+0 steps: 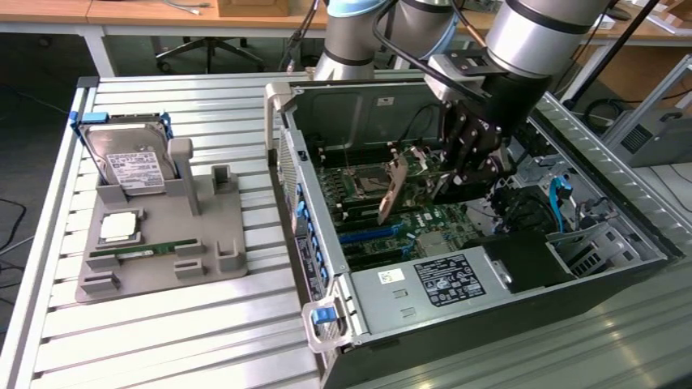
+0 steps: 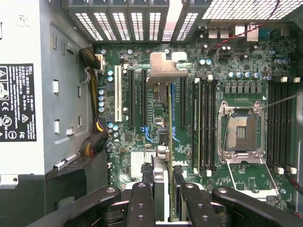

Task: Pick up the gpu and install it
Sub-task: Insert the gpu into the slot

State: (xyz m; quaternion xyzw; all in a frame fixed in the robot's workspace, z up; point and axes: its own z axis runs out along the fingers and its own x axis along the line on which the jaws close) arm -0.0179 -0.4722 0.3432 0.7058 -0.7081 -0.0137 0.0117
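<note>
Behind the workbench, at the back of the room, stand wooden desks and an office chair. Ribbed metal slats form the top of the table.

Near the table's edge at the exterior view's left stands a grey holder. A silver hard drive in a blue frame stands upright in its back part. A square processor chip lies in front of the drive. A narrow green RAM stick lies flat in front of the chip.

Toward the exterior view's right lies an open computer case, with its power supply at the near end. The green motherboard covers the floor of the case, and its empty processor socket is visible.

The gpu is inside the case, over the middle of the motherboard. It stands on its edge and is tilted in the exterior view. The gripper is closed narrowly on the card, with black fingers on both faces. In the wrist view the gpu is seen edge-on, with its silver bracket toward the slotted wall of the case. I cannot tell whether the card touches a slot.
</note>
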